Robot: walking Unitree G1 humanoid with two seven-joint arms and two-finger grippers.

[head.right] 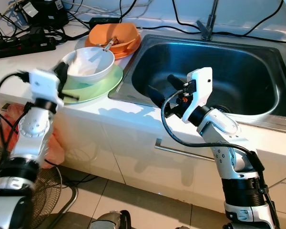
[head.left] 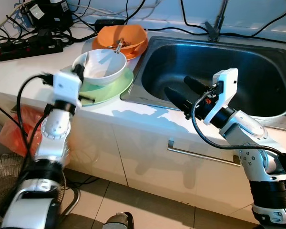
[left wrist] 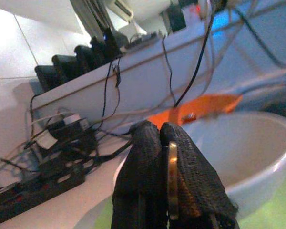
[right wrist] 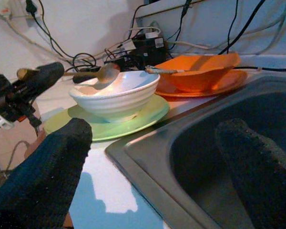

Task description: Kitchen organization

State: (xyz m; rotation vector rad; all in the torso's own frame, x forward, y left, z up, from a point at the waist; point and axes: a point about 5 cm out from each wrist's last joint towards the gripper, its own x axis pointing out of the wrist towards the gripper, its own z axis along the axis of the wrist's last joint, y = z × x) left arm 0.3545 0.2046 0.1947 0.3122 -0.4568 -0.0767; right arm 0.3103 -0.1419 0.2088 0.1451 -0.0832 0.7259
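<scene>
White table (head.left: 19,71) ran along the wall, with a tangle of black power strips (head.left: 31,45) and cables at its far left. Just right of those, the left gripper (left wrist: 164,179) hung at the rim of a white bowl (head.left: 102,67), its fingers pressed together on a thin brass-coloured spoon handle (left wrist: 172,176); from the right wrist view the wooden spoon (right wrist: 97,74) reached out over the bowl. The bowl sat on a pale green plate (head.left: 112,88), and behind it an orange bowl (head.left: 126,38) held another utensil. Further right lay the steel sink (head.left: 214,67), and over its near edge the right gripper (head.left: 183,90) hovered, fingers spread wide and empty. I'd have worried about the spoon: held so near its end, it could slip or lever against the rim and tip the white bowl off its plate towards the table's edge.
</scene>
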